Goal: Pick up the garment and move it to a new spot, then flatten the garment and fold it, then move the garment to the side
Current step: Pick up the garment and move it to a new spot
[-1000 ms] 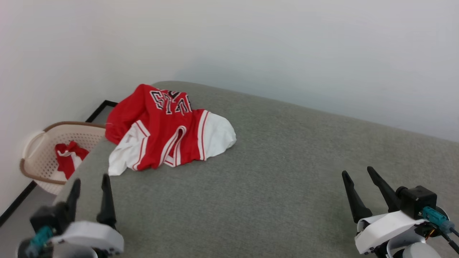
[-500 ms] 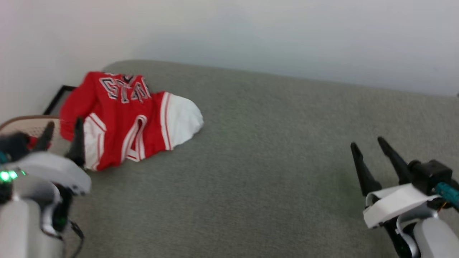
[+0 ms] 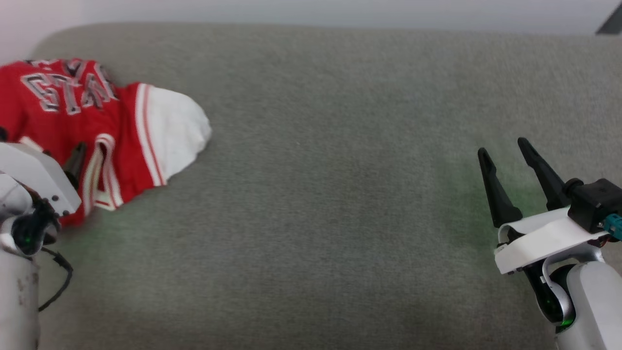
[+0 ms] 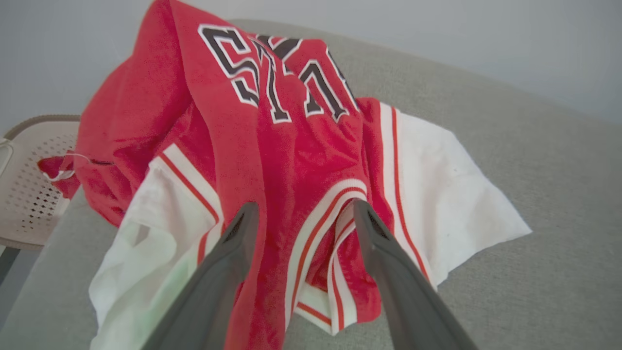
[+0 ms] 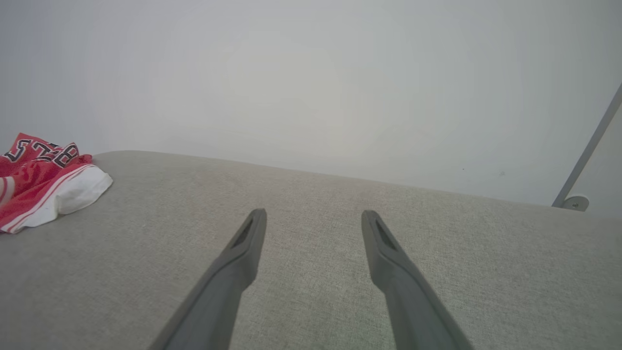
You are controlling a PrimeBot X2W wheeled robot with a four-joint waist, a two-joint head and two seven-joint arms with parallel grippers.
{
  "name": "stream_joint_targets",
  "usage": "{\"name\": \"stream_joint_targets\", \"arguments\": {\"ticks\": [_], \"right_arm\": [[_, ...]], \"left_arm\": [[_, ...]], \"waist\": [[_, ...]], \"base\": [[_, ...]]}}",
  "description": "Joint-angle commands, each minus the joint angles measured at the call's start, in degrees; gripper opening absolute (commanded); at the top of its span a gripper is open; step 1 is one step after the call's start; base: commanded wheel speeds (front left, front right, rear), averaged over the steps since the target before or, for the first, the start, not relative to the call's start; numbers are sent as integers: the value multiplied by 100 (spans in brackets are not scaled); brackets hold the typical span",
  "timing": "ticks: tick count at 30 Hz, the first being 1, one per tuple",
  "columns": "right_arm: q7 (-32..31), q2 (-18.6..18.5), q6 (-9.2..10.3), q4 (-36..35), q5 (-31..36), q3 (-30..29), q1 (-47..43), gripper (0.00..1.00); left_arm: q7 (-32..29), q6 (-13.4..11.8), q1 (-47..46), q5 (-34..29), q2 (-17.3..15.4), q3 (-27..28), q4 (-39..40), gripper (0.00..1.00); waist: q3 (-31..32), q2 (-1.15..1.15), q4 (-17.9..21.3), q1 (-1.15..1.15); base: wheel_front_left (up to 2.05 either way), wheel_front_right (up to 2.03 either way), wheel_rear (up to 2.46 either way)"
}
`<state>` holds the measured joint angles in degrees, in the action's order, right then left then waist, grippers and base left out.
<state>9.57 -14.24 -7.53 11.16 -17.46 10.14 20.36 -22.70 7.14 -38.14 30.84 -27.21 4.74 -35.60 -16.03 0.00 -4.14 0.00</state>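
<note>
**One garment, two grippers, one basket.** A single red shirt with two white sleeves lies crumpled at the far left corner of a grey fabric-covered worktop. Part of it runs past the left edge of the head view.

**Orientation.** In the left wrist view the shirt spreads sleeve to sleeve across the frame, and this is its longer span.
- One white sleeve lies flat toward the robot's right.
- The other sleeve is bunched at the near left.
- The opening edged with red-and-white stripes faces the camera.
- The black, white-outlined lettering sits on the raised far part and reads roughly upright.

**Grippers.**
- The left gripper is at the near edge of the shirt. Its jaws are spread wide, one finger on each side of the striped opening. Whether the fingers touch the cloth cannot be told, and nothing is gripped.
- The right gripper hangs over bare worktop, well apart from the shirt. Its jaws are also wide open and empty, and its two fingers point toward the far edge.

**Surroundings.** One pale perforated basket stands beyond the worktop's left edge. A pale wall rises behind.
</note>
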Motion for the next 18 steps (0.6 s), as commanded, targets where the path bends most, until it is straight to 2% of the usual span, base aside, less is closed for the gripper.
{"name": "stream_joint_targets", "arguments": {"ticks": [1,5,11,18], "right_arm": [[7,-10,8,-44,35,19,79,100],[-21,-25,8,-104,40,45,146,100],[-72,-39,8,-181,20,62,141,100],[-139,-46,8,-245,4,49,123,100]], "left_arm": [[-159,25,-195,62,-50,-49,-255,100],[-610,30,-489,141,-135,-139,-895,100],[-1357,-10,-689,243,-87,-276,-1797,100],[-1459,4,-680,207,6,-433,-2320,100]], "waist": [[-479,0,424,0],[-578,0,516,0],[-630,0,583,0],[-602,0,615,0]], "base": [[0,0,0],[0,0,0],[0,0,0],[0,0,0]]}}
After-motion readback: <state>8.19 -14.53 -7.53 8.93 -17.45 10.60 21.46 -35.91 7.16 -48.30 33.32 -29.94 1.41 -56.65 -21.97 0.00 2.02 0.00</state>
